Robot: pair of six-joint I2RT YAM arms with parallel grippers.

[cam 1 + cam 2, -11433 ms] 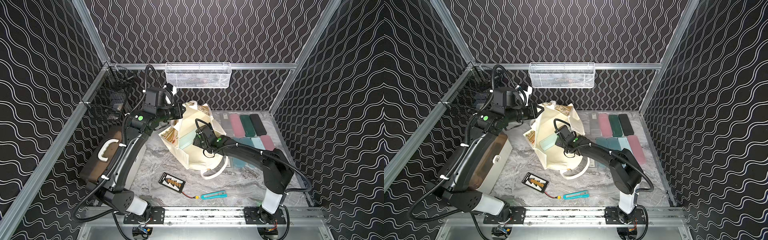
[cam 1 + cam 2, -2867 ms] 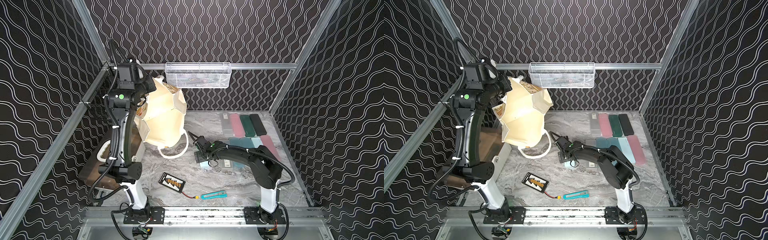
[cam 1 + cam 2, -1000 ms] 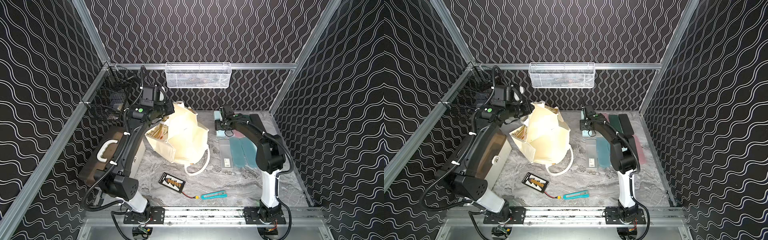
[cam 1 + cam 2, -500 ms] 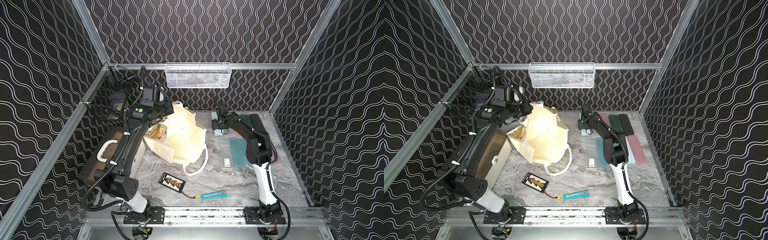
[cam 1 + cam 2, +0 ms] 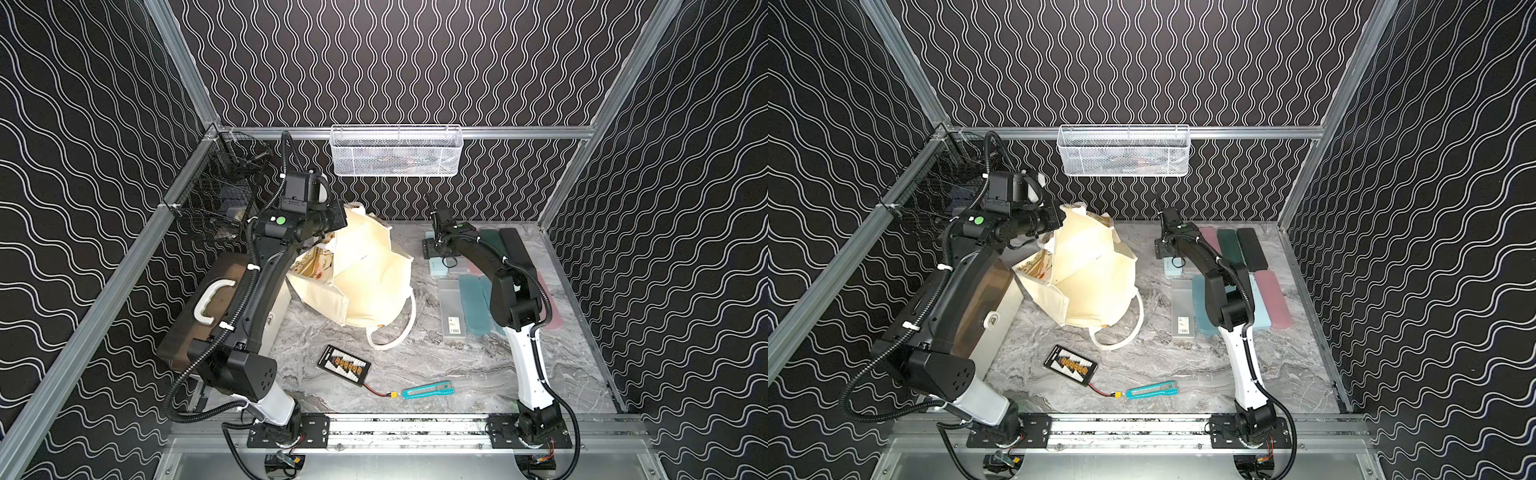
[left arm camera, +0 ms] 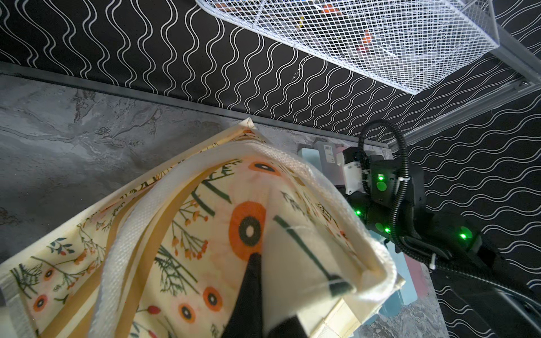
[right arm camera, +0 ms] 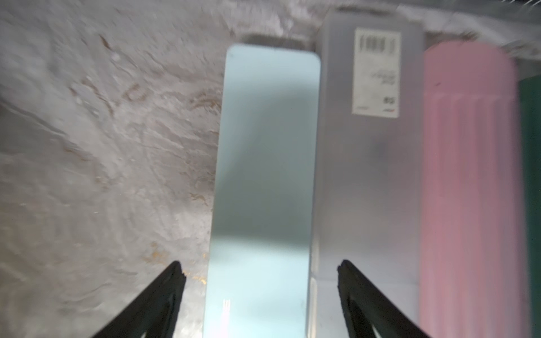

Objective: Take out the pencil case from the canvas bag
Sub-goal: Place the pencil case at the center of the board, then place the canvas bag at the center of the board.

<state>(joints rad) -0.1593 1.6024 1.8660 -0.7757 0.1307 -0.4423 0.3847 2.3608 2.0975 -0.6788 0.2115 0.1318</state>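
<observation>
We look down on a grey marble table in a booth w/ black wavy-line walls. Two black robot arms reach in from the near edge.

The canvas bag, cream w/ a tan-and-orange flower print, slumps at left-centre. The left gripper holds up the bag's upper edge, its jaws pressed together on a fold of the fabric. The bag's lower part rests on the table, and one loop handle lies flat toward the near edge.

The pencil case, pale blue w/ rounded corners, is outside the bag. It lies flat at the back of the table, right of the bag, near it but not touching. The right gripper hangs over the middle of it w/ jaws spread wide. There is one fingertip on each side and a gap btwn each tip and the case. That wrist view is blurred, but the tips are most likely just above the table.

Just beside the pencil case, away from the bag, sit a frosted clear case w/ a barcode label, a pink case and a dark green case.

Elsewhere:
- A white mesh basket hangs on the back wall.
- A black wire basket hangs on the left wall.
- A brown box w/ a white handle sits by the left arm.
- A black connector board and a teal box cutter lie near the front.
</observation>
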